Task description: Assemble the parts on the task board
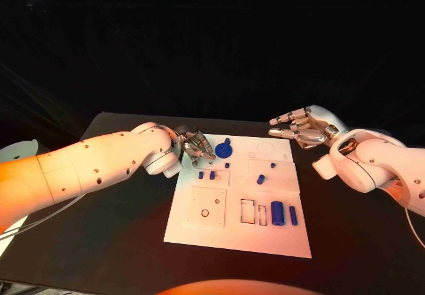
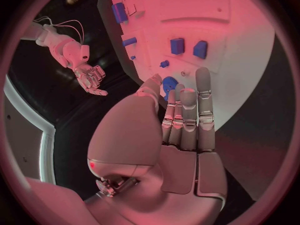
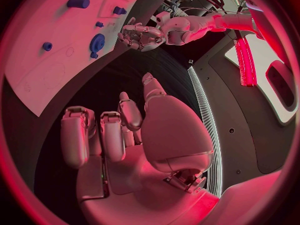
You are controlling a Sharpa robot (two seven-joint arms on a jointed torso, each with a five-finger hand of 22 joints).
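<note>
Blue gear-like part (image 1: 223,149) on the task board (image 1: 239,236), toward 11 o'clock of the plate, just beside the fingertips of the left robot hand (image 1: 193,149). Small blue pegs (image 1: 206,175) below it toward 7 o'clock; one more short peg (image 1: 261,179) near the board's middle; two blue cylinders (image 1: 277,212) lying on their sides at about 4 o'clock, next to outlined slots. Seen from the left wrist: fingers (image 2: 203,100) stretched nearly straight and close together over the board, reaching to the gear part, nothing clasped between them; contact with the part not determinable. Right robot hand (image 1: 301,127) off the board at 1 o'clock, above the tabletop (image 1: 115,246), fingers loosely curled and spread, holding nothing.

Step judged in hand: approach to the gear part for pickup or seating, assembly at an early stage with most pieces lying loose. Next move likely calling for a closing pinch across the gear's rim, then alignment over its post or recess before pressing down.
</note>
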